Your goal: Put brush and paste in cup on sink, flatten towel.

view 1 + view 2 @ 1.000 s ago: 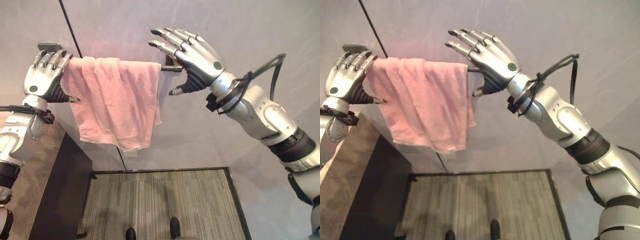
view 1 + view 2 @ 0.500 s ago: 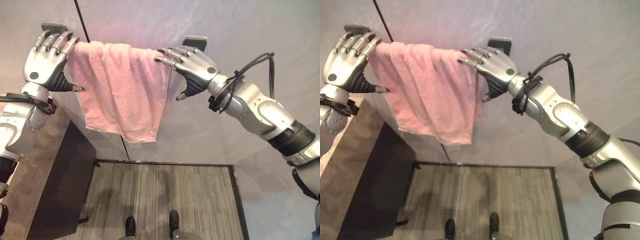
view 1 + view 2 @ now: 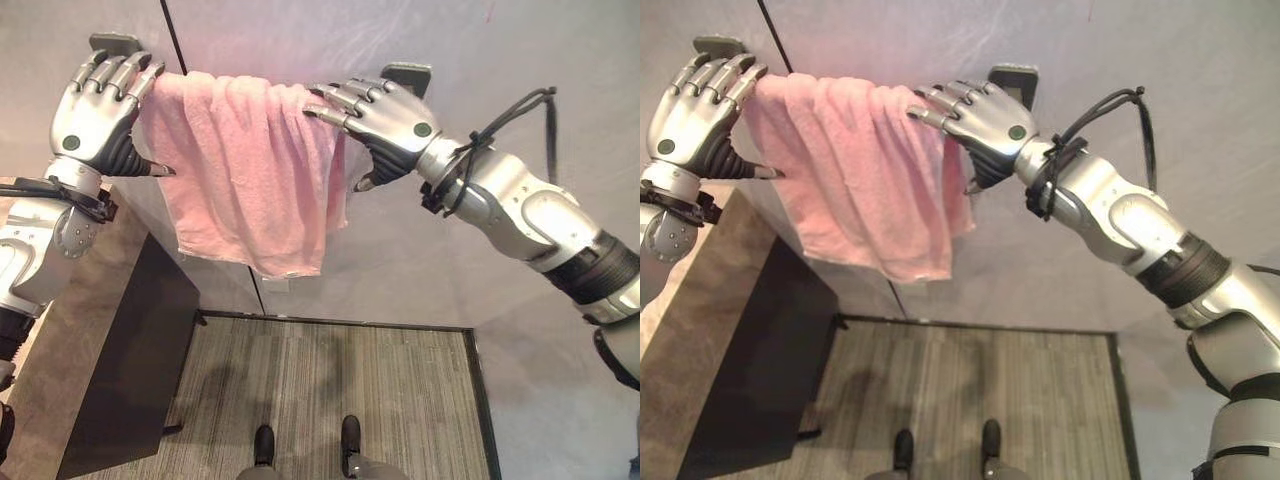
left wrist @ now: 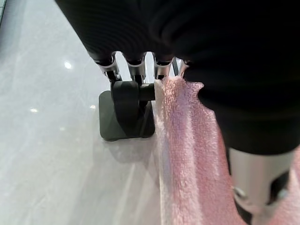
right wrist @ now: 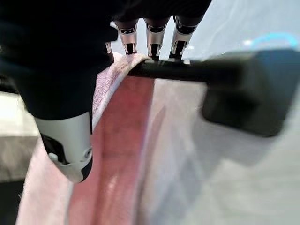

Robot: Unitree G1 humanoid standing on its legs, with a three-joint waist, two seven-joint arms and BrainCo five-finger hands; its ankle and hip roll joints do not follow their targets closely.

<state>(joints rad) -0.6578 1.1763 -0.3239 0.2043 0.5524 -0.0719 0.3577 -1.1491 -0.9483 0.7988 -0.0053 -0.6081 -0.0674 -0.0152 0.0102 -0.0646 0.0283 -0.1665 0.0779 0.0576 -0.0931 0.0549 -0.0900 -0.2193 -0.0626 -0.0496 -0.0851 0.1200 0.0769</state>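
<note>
Flattening towel (image 3: 250, 170) on rail (image 5: 173, 70), upper frame: both open hands, left hand (image 3: 95, 115) and right hand (image 3: 385, 115), fingers resting on top; next, spreading bunched folds sideways.

Towel (image 3: 250, 165): pink terry cloth, draped over a dark wall-mounted bar (image 5: 173, 70), hanging in loose vertical folds, bunched rather than spread flat. Its lower edge runs slanted, dropping lowest toward the right, with a small white plate on the wall just below the hem. The cloth covers the bar from just beside the left bracket (image 3: 115, 44) to short of the right bracket (image 3: 408, 72), leaving a bare stretch of bar at the right end.
</note>
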